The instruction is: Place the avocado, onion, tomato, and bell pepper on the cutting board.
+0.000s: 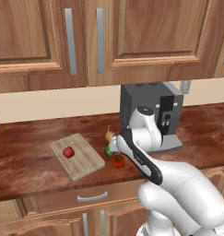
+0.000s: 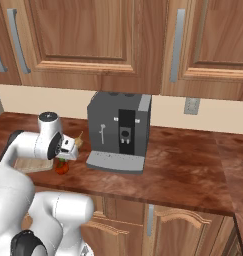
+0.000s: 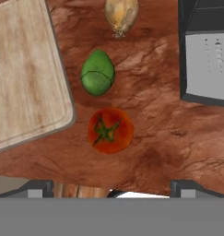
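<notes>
In the hand view the gripper point(image 3: 111, 186) hangs above the counter point(image 3: 155, 152) with its jaws spread wide and nothing between them. The tomato point(image 3: 110, 130) lies just past the fingertips near the centre, the avocado point(image 3: 98, 73) at 12 o'clock from it, and the onion point(image 3: 121, 14) further along that line. The cutting board point(image 3: 26, 78) lies at 9 o'clock, carrying a red bell pepper point(image 1: 68, 152). A coffee machine point(image 3: 205, 50) stands at 2 o'clock.

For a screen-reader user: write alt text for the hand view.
Looking down on a brown counter: a tomato, avocado and onion lie in a line beside a wooden cutting board. A coffee machine's grey drip tray sits opposite.
</notes>
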Robot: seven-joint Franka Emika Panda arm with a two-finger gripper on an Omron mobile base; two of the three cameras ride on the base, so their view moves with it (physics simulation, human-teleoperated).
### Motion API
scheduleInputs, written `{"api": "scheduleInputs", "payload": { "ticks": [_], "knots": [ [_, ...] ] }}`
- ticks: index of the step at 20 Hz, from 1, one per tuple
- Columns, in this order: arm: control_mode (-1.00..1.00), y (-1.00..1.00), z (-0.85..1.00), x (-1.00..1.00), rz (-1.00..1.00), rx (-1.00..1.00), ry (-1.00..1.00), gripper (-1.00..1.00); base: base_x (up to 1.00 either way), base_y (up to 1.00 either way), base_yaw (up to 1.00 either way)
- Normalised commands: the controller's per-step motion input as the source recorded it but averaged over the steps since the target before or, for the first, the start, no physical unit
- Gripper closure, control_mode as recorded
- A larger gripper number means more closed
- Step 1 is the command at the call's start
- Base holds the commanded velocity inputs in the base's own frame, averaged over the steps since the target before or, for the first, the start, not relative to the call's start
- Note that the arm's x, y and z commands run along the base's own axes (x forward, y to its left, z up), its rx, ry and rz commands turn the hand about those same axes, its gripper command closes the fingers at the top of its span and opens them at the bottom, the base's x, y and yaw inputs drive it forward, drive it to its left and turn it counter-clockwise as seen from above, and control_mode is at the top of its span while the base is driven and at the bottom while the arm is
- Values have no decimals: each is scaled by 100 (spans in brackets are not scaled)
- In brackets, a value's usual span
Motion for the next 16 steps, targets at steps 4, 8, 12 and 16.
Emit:
{"api": "scheduleInputs", "payload": {
  "ticks": [4, 8, 12, 16],
  "knots": [
    [-100, 14, -24, 0, 0, 0, 0, -100, 0, 0, 0],
    [-100, 5, -18, 4, 0, 0, 0, -100, 0, 0, 0],
    [-100, 0, -17, 13, 0, 0, 0, -100, 0, 0, 0],
    [-100, 1, -15, 17, 0, 0, 0, -100, 0, 0, 0]
  ]
}}
